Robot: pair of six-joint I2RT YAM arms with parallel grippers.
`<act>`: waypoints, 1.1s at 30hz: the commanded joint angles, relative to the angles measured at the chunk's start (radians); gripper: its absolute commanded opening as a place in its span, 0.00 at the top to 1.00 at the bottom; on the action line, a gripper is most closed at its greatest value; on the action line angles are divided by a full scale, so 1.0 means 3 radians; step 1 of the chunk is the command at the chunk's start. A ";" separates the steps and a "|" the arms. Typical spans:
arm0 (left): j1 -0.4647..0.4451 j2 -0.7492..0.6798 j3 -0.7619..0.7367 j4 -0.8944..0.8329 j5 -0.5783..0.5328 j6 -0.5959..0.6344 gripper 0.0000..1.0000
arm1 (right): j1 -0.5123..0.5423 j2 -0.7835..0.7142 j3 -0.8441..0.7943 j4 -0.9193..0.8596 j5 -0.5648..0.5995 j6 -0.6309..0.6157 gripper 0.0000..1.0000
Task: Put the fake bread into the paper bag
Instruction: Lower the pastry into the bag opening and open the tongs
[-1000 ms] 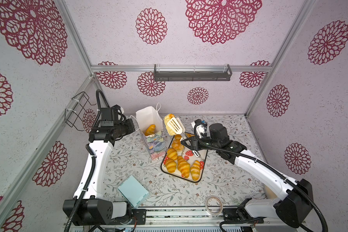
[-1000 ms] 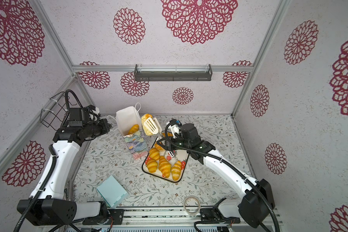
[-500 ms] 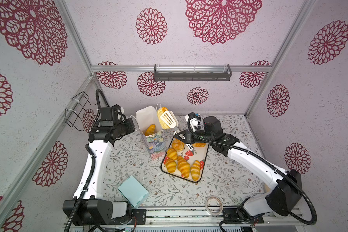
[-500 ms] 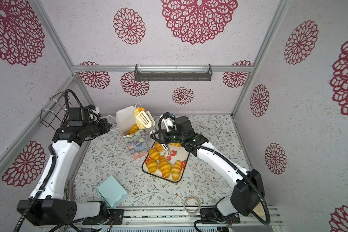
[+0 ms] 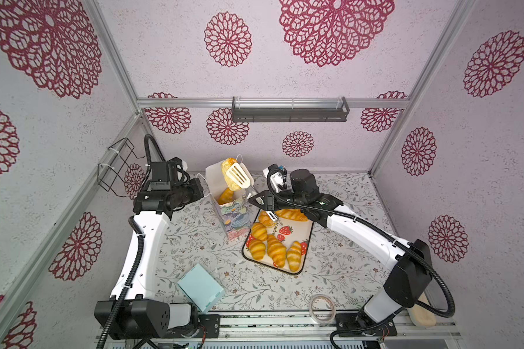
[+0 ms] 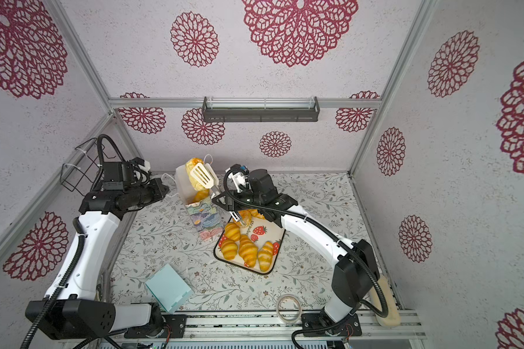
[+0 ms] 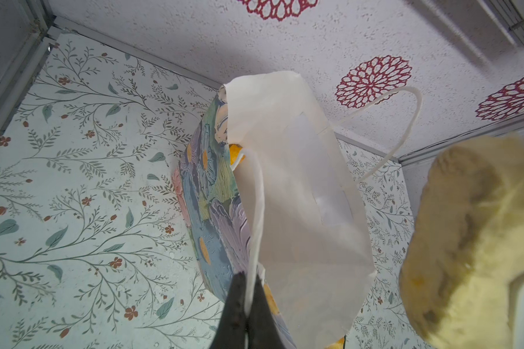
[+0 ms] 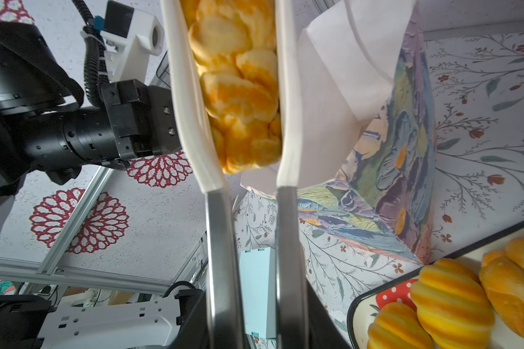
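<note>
The paper bag (image 5: pixel 231 213) (image 6: pixel 205 218) stands upright left of the tray, its mouth open. My left gripper (image 5: pixel 201 189) (image 7: pixel 245 290) is shut on the bag's white cord handle (image 7: pixel 256 211). My right gripper (image 5: pixel 260 201) (image 8: pixel 257 326) is shut on metal tongs (image 5: pixel 239 176) (image 6: pixel 204 175) with white slotted heads. The tongs clamp one piece of fake bread (image 5: pixel 227 165) (image 8: pixel 236 90) above the bag's mouth. Another piece (image 5: pixel 225 195) lies inside the bag. Several croissants (image 5: pixel 274 249) and other fake bread (image 5: pixel 291 215) lie on the strawberry-print tray (image 5: pixel 307 250).
A light blue box (image 5: pixel 201 287) sits near the front edge on the left, a tape roll (image 5: pixel 322 308) at the front right, and a beige block (image 5: pixel 422 314) behind the right arm's base. A wire basket (image 5: pixel 118 166) hangs on the left wall.
The right arm has carried the tongs and the bread left and back, from over the tray to above the bag's mouth. The left arm has stayed still.
</note>
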 commanded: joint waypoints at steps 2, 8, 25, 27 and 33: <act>0.0020 -0.0042 0.0065 -0.0012 0.0048 -0.0008 1.00 | 0.0062 0.0088 0.0288 0.0234 -0.0086 0.0044 0.65; 0.0020 -0.0047 0.0057 -0.0016 0.0063 -0.0002 1.00 | 0.0093 0.0240 0.0385 0.0192 -0.0081 0.0064 0.64; 0.0025 -0.0042 0.0047 -0.0013 0.0037 0.0011 1.00 | 0.0108 0.0246 0.0329 0.0106 -0.0036 0.0011 0.48; 0.0025 -0.0047 0.0045 -0.0016 0.0030 0.0012 1.00 | 0.0108 0.0233 0.0325 0.0091 -0.0020 -0.0002 0.46; 0.0025 -0.0047 0.0047 -0.0016 0.0027 0.0013 1.00 | 0.0106 0.0188 0.0339 0.0042 0.0018 -0.0045 0.46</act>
